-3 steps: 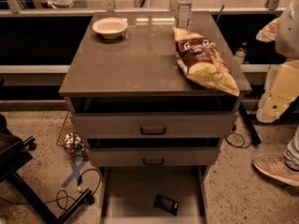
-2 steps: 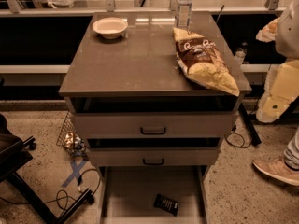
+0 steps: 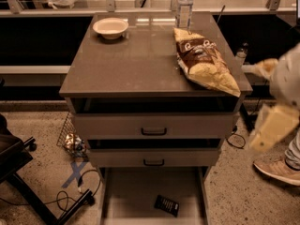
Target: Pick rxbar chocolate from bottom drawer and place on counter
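Note:
The rxbar chocolate [image 3: 167, 205] is a small dark flat bar lying on the floor of the open bottom drawer [image 3: 129, 196], right of its middle and near the front. The counter [image 3: 136, 60] is the grey-brown cabinet top above it. My pale arm comes in from the right edge, blurred. Its gripper [image 3: 258, 140] hangs beside the cabinet's right side at about the height of the upper drawers, well above and to the right of the bar. It holds nothing that I can see.
On the counter are a brown-and-yellow chip bag [image 3: 204, 60] at the right, a white bowl [image 3: 110, 27] at the back left and a water bottle [image 3: 184, 6] at the back. Two upper drawers [image 3: 153, 125] stand closed. A person's shoe [image 3: 276, 169], cables and a chair base [image 3: 28, 182] are on the floor.
My arm at the right has swung downward and a little left, now blurred with motion. The bar, drawers and counter items have not moved.

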{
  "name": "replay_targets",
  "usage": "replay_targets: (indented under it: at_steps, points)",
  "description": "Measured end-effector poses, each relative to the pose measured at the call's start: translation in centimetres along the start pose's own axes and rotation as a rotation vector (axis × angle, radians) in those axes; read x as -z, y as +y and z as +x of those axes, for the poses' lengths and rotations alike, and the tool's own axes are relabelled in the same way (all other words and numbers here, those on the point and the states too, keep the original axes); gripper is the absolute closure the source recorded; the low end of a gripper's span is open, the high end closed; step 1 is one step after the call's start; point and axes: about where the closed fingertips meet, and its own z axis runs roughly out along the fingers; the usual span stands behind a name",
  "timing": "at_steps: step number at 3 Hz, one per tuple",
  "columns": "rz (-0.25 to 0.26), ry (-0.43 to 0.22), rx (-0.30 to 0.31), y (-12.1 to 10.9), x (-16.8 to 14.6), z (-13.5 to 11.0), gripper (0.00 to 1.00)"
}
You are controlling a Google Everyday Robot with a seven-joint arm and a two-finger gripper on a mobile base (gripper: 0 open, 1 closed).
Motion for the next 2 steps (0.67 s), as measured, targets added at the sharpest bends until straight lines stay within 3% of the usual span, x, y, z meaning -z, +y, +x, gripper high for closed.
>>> replay_targets:
  at_steps: [1, 2]
  points:
    - [-0.05, -0.145, -0.04, 4.1, -6.2, 2.7, 0.0]
    - [-0.096, -0.325, -0.157, 8.5, -14.2, 6.2, 0.0]
